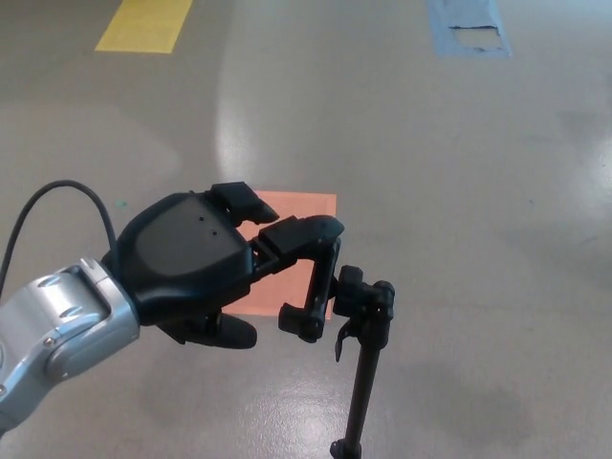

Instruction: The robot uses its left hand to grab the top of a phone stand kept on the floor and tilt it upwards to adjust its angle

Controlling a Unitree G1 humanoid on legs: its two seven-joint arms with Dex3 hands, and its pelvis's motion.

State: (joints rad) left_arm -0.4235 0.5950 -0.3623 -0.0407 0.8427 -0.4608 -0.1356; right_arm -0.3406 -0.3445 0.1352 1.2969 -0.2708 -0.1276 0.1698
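Just below the frame's centre, the left hand point(196, 273) had one finger hooked over the top of the phone stand point(330, 287), its grip apparently not fully closed, so it needed a firm clamp before tilting upward gently without toppling the pole.

The place looked like a lab or workshop hall: a smooth, glossy grey floor point(459, 172) that caught broad light reflections and carried no furniture. Coloured markings were stuck to it, a yellow patch point(143, 24) at eleven o'clock, a worn blue patch point(467, 27) at one o'clock, and an orange square point(287, 251) near the centre.
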